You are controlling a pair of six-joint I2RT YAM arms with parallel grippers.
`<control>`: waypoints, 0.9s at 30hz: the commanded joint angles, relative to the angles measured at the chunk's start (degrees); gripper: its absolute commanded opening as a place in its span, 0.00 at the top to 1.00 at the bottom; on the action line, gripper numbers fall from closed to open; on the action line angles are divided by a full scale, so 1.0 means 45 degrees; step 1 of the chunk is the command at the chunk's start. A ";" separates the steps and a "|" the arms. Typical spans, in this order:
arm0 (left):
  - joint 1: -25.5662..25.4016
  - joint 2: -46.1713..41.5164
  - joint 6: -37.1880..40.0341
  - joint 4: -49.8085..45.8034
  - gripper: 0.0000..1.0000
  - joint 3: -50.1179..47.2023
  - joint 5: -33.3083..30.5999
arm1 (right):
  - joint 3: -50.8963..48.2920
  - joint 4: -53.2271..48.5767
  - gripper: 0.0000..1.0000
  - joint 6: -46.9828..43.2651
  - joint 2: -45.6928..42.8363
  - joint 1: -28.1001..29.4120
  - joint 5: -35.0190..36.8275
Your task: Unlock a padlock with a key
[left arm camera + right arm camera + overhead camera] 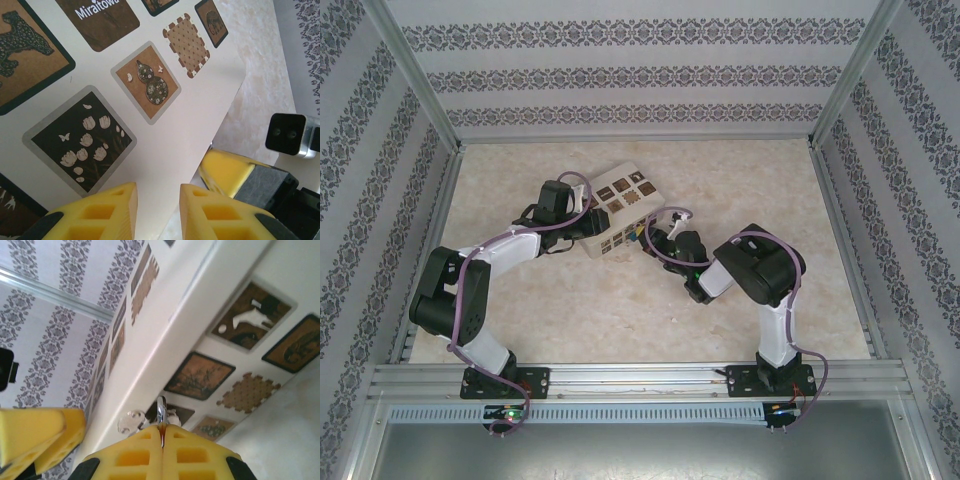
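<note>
Right hand pinches a thin silver key beside the box. Left hand sits ajar over it, empty. Unlocking seems not yet begun.

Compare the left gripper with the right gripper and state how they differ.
The left gripper's fingers stand apart; the right gripper's are pressed together. The left gripper holds nothing and faces the printed top of the white box; the right gripper pinches a thin silver metal piece beside that box. Both have yellow fingers.
</note>
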 commanded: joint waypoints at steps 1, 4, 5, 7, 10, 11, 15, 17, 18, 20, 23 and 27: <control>-0.0113 0.0112 -0.0245 -0.1384 0.71 -0.0422 0.0360 | -0.0029 0.1057 1.00 0.0038 -0.0477 -0.0154 0.0390; -0.0124 0.0073 -0.0282 -0.1330 0.70 -0.0396 0.0381 | -0.0187 0.1057 1.00 -0.0056 -0.0603 -0.0165 0.0462; -0.0111 0.0039 -0.0285 -0.1344 0.70 -0.0373 0.0390 | -0.0258 0.1057 1.00 -0.0112 -0.0676 -0.0162 0.0502; -0.0111 -0.0007 -0.0304 -0.1335 0.69 -0.0329 0.0434 | -0.0432 0.1054 1.00 -0.0138 -0.0822 -0.0196 0.0565; -0.0119 -0.0088 -0.0338 -0.1312 0.67 -0.0237 0.0572 | -0.0725 0.1014 1.00 -0.0240 -0.1154 -0.0215 0.0619; -0.0123 -0.0122 -0.0364 -0.1309 0.66 -0.0192 0.0614 | -0.0861 0.0978 1.00 -0.0296 -0.1289 -0.0202 0.0662; -0.0115 -0.0334 -0.0458 -0.1247 0.63 -0.0146 0.0691 | -0.1349 0.0901 1.00 -0.0540 -0.1792 -0.0230 0.0761; -0.0115 -0.0484 -0.0480 -0.1214 0.61 -0.0141 0.0741 | -0.1529 0.0862 1.00 -0.0674 -0.2021 -0.0224 0.0751; -0.0122 -0.0587 -0.0497 -0.1231 0.61 -0.0148 0.0768 | -0.1651 0.0860 1.00 -0.0742 -0.2133 -0.0220 0.0760; -0.0095 -0.0804 -0.0509 -0.1257 0.59 -0.0168 0.0771 | -0.1819 0.0813 1.00 -0.0845 -0.2372 -0.0221 0.0761; -0.0098 -0.1302 -0.0481 -0.1287 0.56 -0.0245 0.0646 | -0.2005 0.0549 1.00 -0.1106 -0.2771 -0.0223 0.0751; -0.0101 -0.2048 -0.0299 -0.1266 0.50 -0.0412 0.0374 | -0.2155 0.0003 1.00 -0.1346 -0.3348 -0.0225 0.0741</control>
